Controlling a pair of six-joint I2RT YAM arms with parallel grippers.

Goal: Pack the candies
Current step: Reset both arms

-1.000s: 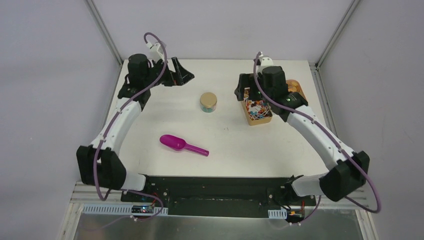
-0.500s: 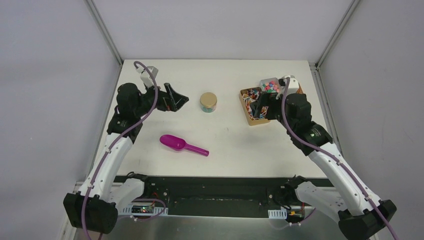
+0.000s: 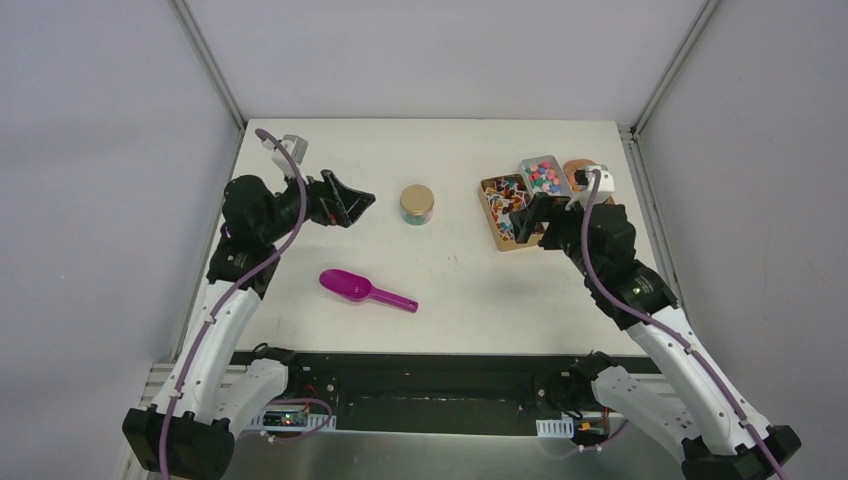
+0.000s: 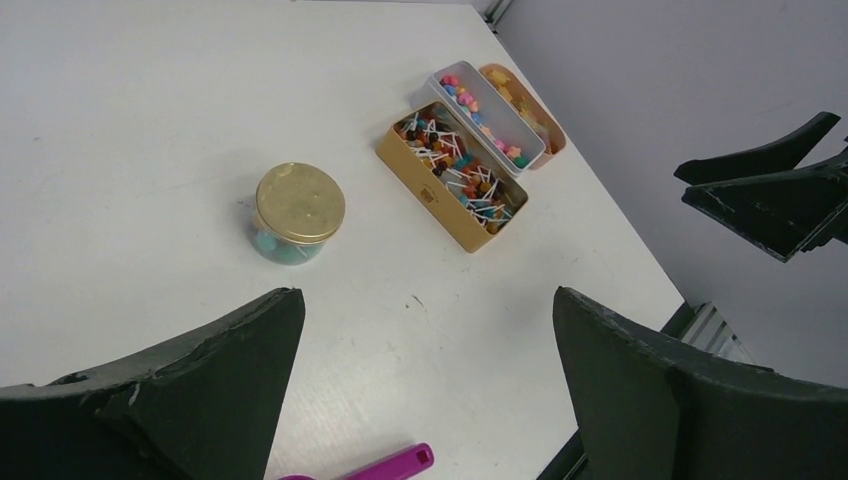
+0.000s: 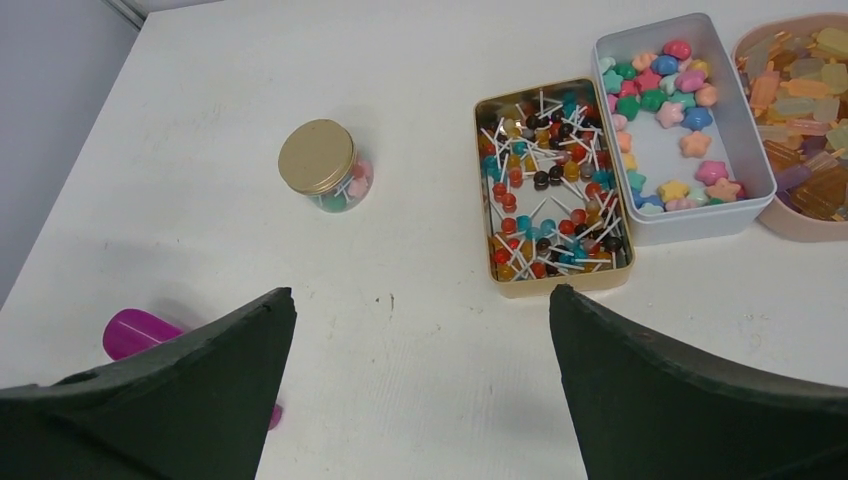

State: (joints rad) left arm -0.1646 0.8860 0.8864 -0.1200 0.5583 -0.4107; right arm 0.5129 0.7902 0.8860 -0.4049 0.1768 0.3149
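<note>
The candies point(image 5: 650, 100) are small bright pieces in pink, teal, yellow and red, lying in a grey tin point(image 5: 752, 160) at the back right; I also find that tin point(image 3: 527, 165) in the top view. A gold-lidded jar point(image 3: 417, 203) stands mid-table with a few coloured pieces showing through its glass point(image 5: 345, 192). A purple scoop point(image 3: 365, 290) lies nearer the front. My left gripper point(image 3: 360, 208) hovers open left of the jar, holding nothing. My right gripper point(image 3: 520, 222) hangs open over the near end of the lollipop tin, also holding nothing.
A gold tin point(image 5: 485, 105) full of lollipops sits beside the grey tin. A pink tray point(image 5: 790, 225) of pale gummies stands at the far right, near the table's right edge. The scoop's handle point(image 4: 400, 465) shows below the left fingers.
Both arms drew back toward the near side. The right arm's retreat uncovered the grey tin and the pink tray. Jar, scoop and tins stayed put; both grippers stayed open.
</note>
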